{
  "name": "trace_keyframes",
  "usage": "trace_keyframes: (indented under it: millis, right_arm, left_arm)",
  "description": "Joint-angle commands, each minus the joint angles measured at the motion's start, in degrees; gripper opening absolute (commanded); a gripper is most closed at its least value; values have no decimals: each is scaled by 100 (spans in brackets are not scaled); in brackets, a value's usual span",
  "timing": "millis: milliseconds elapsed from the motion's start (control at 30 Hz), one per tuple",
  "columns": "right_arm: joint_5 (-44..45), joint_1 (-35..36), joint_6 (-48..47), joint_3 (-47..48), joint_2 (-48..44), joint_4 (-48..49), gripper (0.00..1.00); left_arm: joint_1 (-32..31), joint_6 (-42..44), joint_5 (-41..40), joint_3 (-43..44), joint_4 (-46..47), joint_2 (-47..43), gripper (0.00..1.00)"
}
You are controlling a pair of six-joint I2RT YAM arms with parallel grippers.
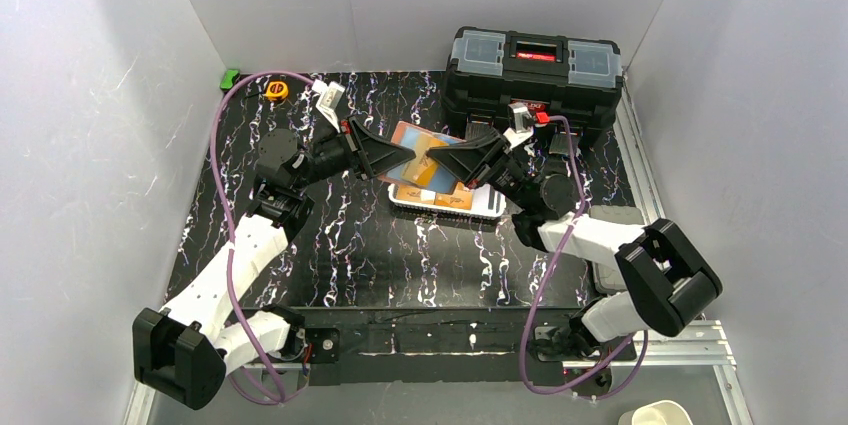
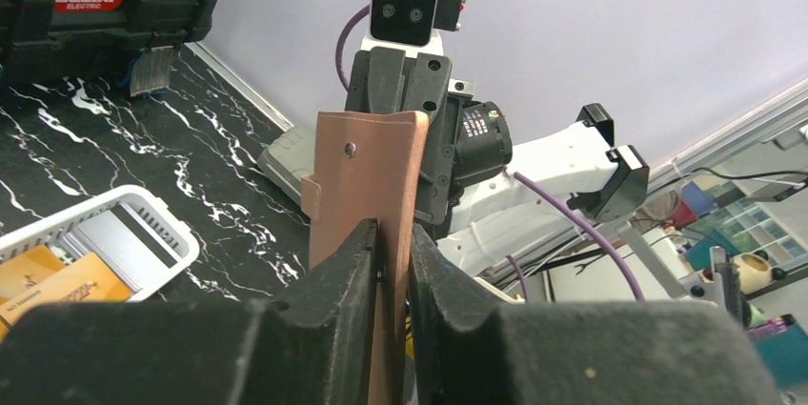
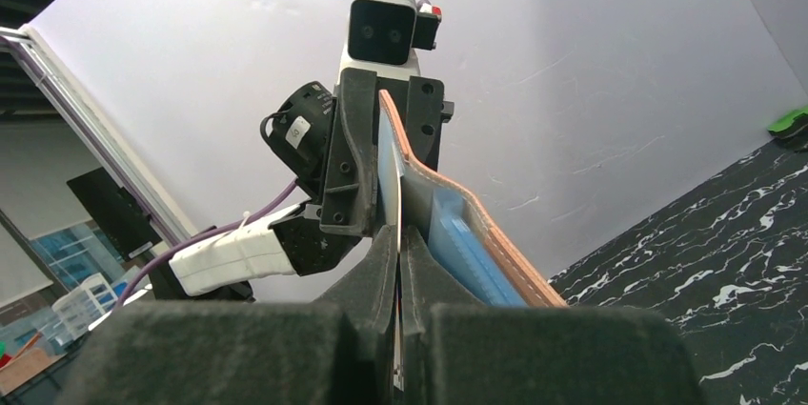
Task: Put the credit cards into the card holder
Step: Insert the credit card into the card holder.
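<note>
My left gripper (image 1: 400,157) is shut on the salmon-pink card holder (image 1: 412,135) and holds it in the air above the white basket. In the left wrist view the holder (image 2: 367,176) stands upright between my left gripper's (image 2: 393,229) jaws, snap stud showing. My right gripper (image 1: 448,160) faces it, shut on a thin credit card (image 3: 397,186) seen edge-on. In the right wrist view my right gripper (image 3: 398,232) holds that card right beside the holder's (image 3: 515,252) open, light-blue-lined side. An orange card (image 2: 48,276) and a pale striped card (image 2: 119,233) lie in the basket.
The white slotted basket (image 1: 490,207) sits mid-table under both grippers. A black toolbox (image 1: 533,70) stands at the back right. A yellow tape measure (image 1: 277,90) and a green item (image 1: 231,77) lie at the back left. A grey block (image 1: 610,217) lies at the right.
</note>
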Motion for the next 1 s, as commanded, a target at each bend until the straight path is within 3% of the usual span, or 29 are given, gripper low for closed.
trace_keyframes:
  millis: [0,133,200,400,467,633,767,867,967]
  right_arm:
    - [45,41,-98,514,182,377,1]
    - [-13,66,-82,631,217,290,1]
    - [-75,76,-73,665,207,236,6]
    - [-202,74,-283,533,-125,-325,29]
    - [-305,76,-456,529,-324,-858,34]
    - [-290,76,-880,418,-812,-2239,62]
    - [-109,73,-1319,287,-1388,-3609,68]
    - [3,63,-1791,530,-1796,-5103,69]
    - [-43,66,-2074,859,-1929,-5910,69]
  left_arm:
    - [-40,-150,292,187,150,-203,21]
    - [-40,-159,338,183,82,-211,27]
    - [-46,-133,356,158,60,-212,25]
    - [-32,108,365,136,-125,-208,6]
    - [-28,147,333,133,-168,-218,0]
    - [18,247,262,150,-239,-221,0]
    - [76,327,207,161,-315,-239,0]
    - [100,356,204,153,-356,-239,0]
    - [100,373,183,165,-396,-217,0]
